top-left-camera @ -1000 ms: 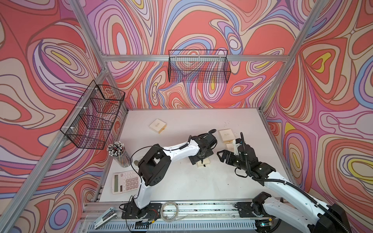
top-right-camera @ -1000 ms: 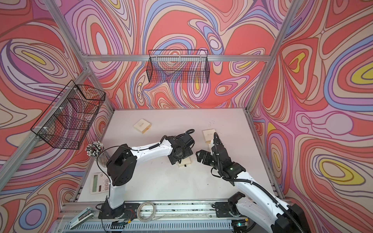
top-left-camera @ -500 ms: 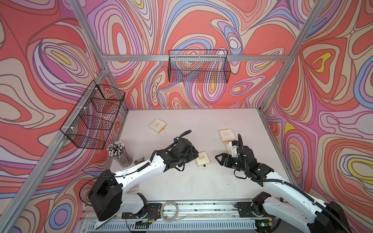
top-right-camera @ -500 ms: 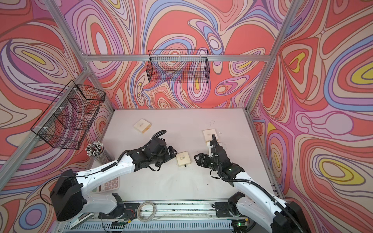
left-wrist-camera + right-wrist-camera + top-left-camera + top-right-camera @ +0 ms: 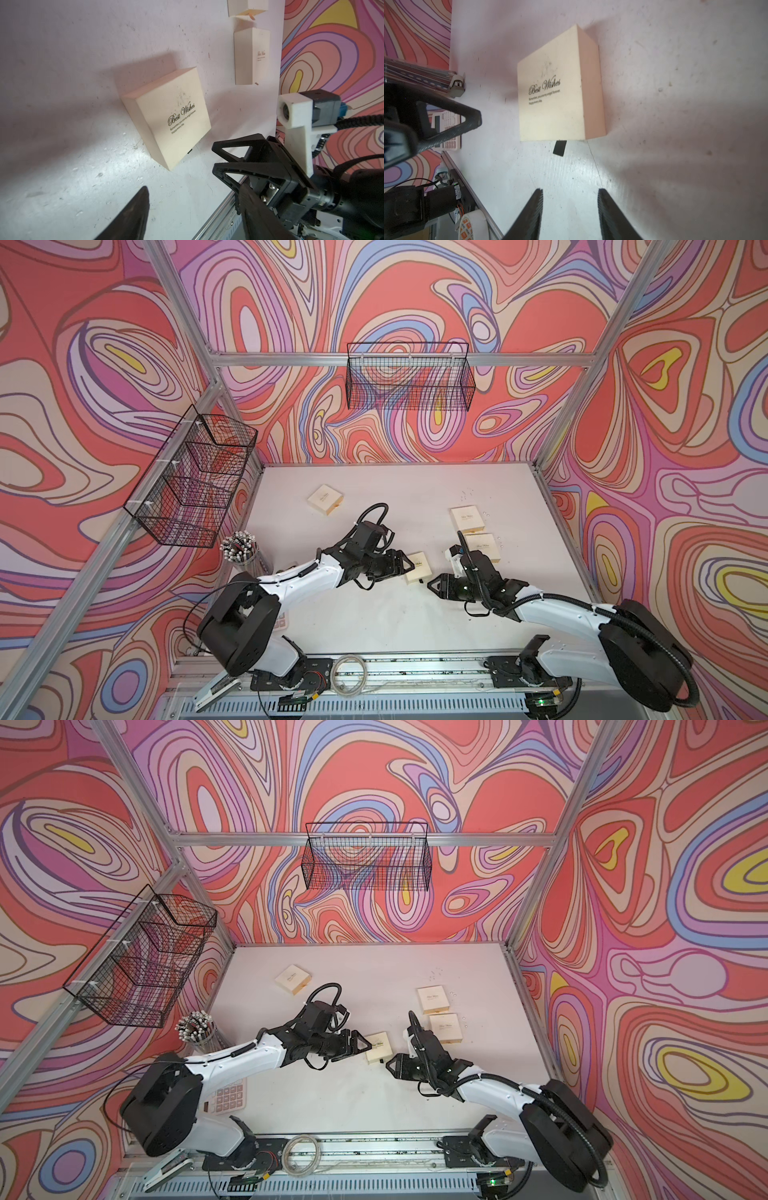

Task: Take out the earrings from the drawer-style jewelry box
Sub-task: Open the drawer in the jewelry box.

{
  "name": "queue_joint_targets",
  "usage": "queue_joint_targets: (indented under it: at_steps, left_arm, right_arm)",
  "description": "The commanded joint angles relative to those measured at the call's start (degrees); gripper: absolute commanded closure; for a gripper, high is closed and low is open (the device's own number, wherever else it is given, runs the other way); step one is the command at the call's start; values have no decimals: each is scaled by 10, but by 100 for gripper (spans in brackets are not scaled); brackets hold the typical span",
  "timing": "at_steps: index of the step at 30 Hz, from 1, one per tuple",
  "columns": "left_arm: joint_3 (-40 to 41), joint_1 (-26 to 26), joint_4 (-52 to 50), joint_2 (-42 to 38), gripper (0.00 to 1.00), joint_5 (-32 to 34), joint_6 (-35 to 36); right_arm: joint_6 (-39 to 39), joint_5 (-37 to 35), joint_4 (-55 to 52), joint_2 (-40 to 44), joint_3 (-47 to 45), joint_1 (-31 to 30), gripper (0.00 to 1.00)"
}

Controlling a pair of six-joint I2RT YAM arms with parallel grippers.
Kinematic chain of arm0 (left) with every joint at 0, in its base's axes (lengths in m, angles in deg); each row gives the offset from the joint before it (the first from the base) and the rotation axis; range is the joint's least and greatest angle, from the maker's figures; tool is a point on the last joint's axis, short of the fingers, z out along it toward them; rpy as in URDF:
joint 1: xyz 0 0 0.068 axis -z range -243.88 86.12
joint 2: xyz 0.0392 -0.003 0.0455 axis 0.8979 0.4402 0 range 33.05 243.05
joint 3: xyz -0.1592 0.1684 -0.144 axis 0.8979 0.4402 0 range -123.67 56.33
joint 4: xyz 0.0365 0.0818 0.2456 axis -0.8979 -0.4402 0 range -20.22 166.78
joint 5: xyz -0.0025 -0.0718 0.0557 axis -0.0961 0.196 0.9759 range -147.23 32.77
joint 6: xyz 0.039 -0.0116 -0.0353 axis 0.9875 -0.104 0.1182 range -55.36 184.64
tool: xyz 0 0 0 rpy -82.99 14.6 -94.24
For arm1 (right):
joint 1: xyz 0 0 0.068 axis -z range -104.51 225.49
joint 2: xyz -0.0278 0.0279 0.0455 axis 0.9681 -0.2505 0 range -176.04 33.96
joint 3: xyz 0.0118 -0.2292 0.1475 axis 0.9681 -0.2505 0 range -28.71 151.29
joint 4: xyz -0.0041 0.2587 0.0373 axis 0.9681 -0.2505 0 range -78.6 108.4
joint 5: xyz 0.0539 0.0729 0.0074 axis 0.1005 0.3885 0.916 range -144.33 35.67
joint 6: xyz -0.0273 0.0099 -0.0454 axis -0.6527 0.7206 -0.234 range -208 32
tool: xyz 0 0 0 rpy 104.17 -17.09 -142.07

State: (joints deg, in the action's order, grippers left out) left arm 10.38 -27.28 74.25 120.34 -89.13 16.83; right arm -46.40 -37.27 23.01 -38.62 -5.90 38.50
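My left gripper [image 5: 403, 565] sat beside the shut jewelry box [image 5: 417, 568], midway between the table's [image 5: 374, 622] side edges, meaning to brace it. My right gripper [image 5: 570, 191] faced its black tab [image 5: 559, 148]. Both gaped empty; the earrings lay unseen, presumably inside.

The jewelry box [image 5: 419, 568] lies between left claw [image 5: 409, 565] and right claw [image 5: 432, 585], with what may be earrings [image 5: 468, 492] farther back right.

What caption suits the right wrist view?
Open right claw faces a closed cream jewelry box with its black pull tab.
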Motion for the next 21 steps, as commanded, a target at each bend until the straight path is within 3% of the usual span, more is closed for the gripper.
queue_joint_targets:
  at_steps: [1,14,21]
  left_arm:
    - [-1,-14,76,39,43,-78,-1]
    - [-22,-20,30,97,52,-64,30]
    - [-39,-25,9,121,57,-50,39]
  right_arm:
    - [-1,29,83,-31,-10,-3,59]
    - [-10,89,205,-162,10,-3,68]
    - [-16,87,209,-199,29,-2,72]
